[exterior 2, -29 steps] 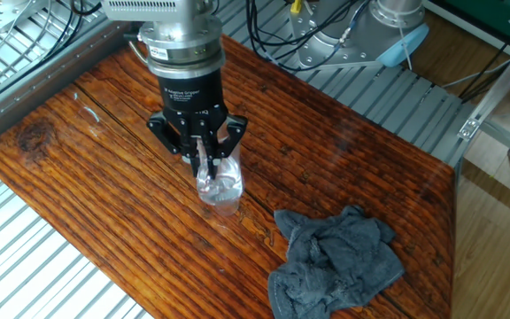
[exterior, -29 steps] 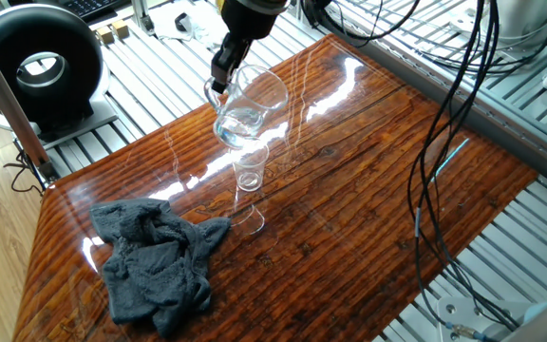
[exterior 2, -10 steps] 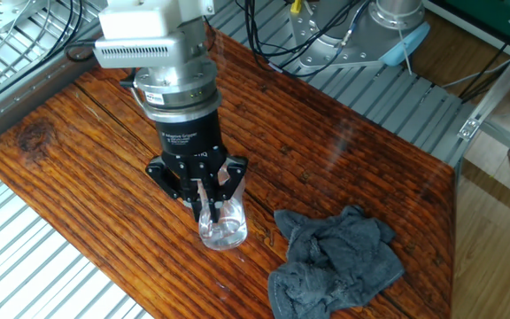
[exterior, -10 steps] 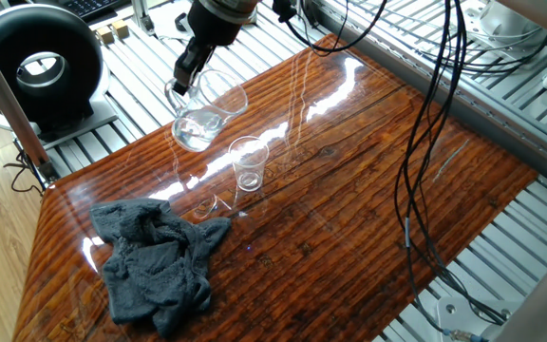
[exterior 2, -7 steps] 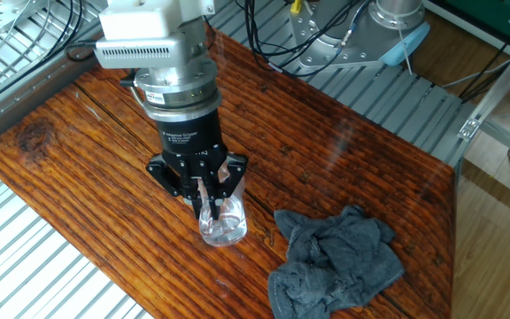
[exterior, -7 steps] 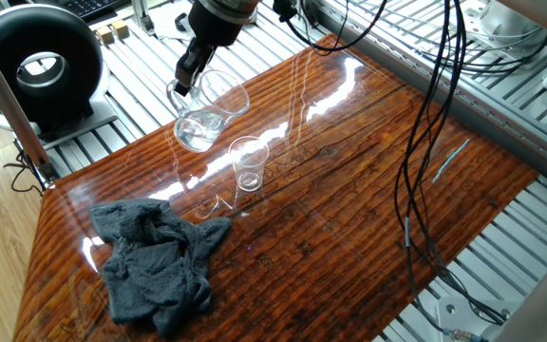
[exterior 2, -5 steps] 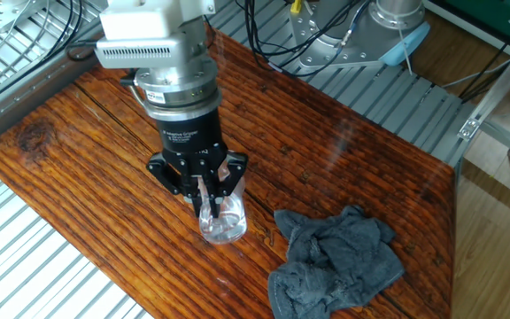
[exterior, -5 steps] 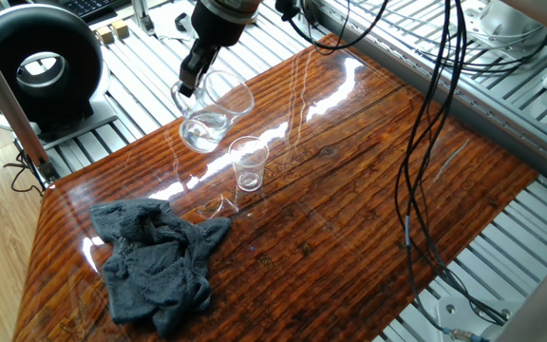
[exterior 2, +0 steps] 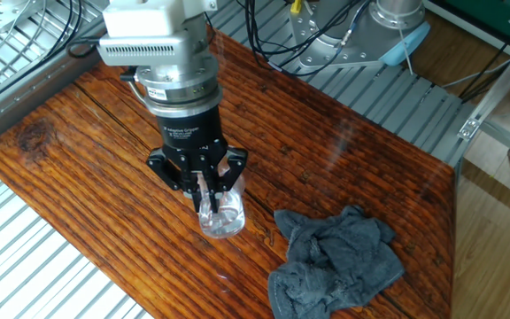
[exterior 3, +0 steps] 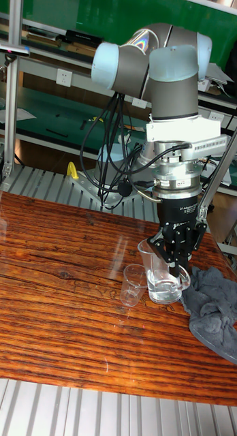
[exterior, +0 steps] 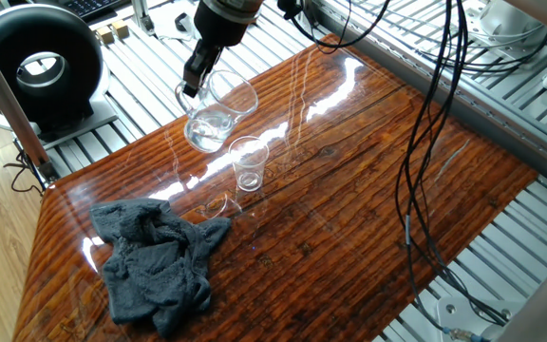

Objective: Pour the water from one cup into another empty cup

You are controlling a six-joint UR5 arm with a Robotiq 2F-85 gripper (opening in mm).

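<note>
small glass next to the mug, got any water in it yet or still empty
Looks empty: the small glass stands upright and see-through, while the water sits in the mug held by the gripper.

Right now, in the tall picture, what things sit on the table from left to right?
small glass tumbler → glass mug with water, held by the gripper → grey cloth.
</note>
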